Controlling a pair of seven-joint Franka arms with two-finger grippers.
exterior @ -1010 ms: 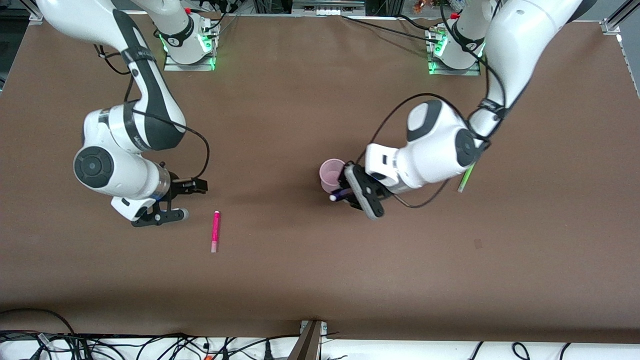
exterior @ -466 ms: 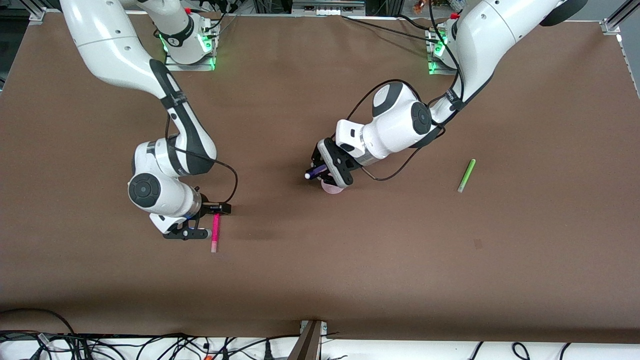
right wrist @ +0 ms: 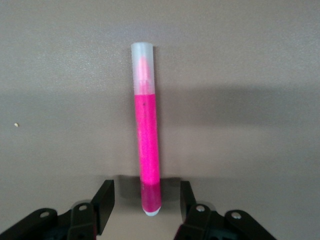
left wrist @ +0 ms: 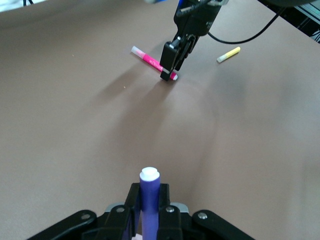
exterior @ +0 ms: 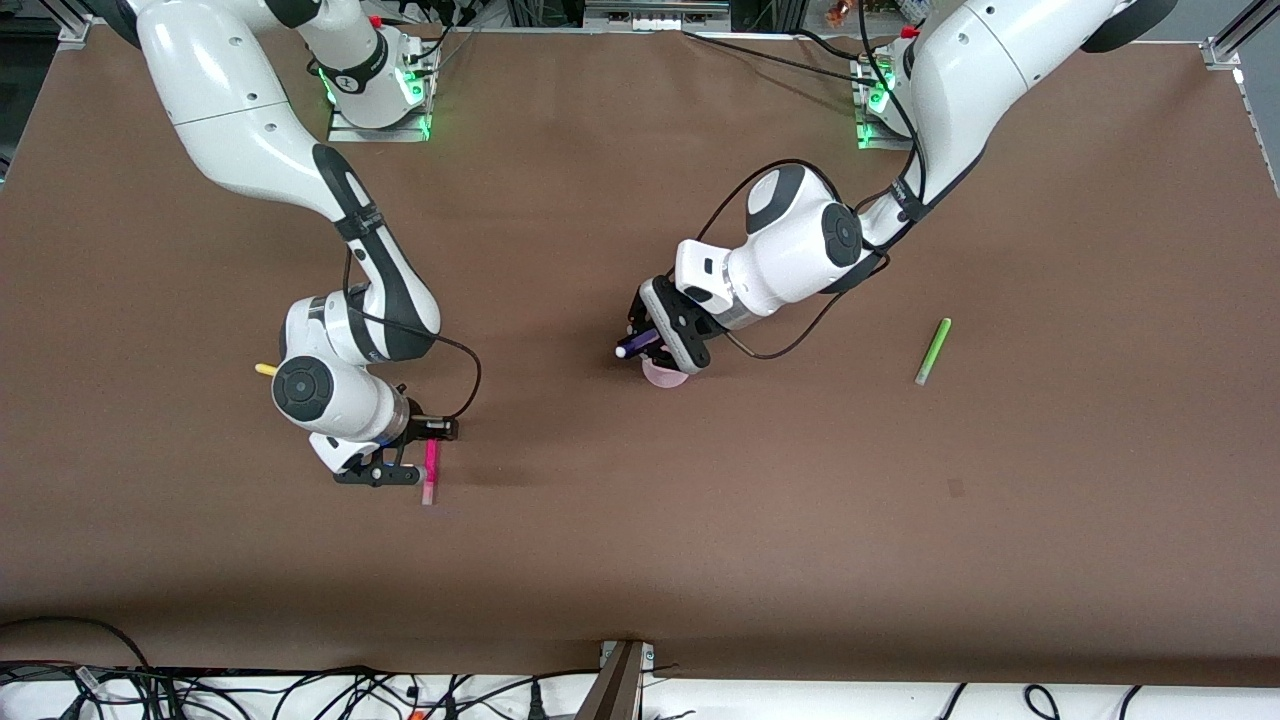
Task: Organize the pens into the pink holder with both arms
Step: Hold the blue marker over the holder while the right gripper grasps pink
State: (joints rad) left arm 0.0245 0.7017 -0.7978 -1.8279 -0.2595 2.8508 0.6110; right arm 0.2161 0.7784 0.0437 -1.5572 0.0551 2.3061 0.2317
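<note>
Brown table [exterior: 620, 560], cables [exterior: 300, 690] along edge

I'm holding my left claw [exterior: 650, 345] clamped shut, wrist tilted; my right claw [exterior: 418, 452] is reaching down low, fingers [right wrist: 105, 200] apart.

arms [exterior: 300, 180]: white, black bands | wrists: silver | cables: black

In the front view, 1 pen [exterior: 431, 470] lies lower left of centre, the cup [exterior: 665, 374] at centre, another pen [exterior: 932, 351] right of it.
</note>
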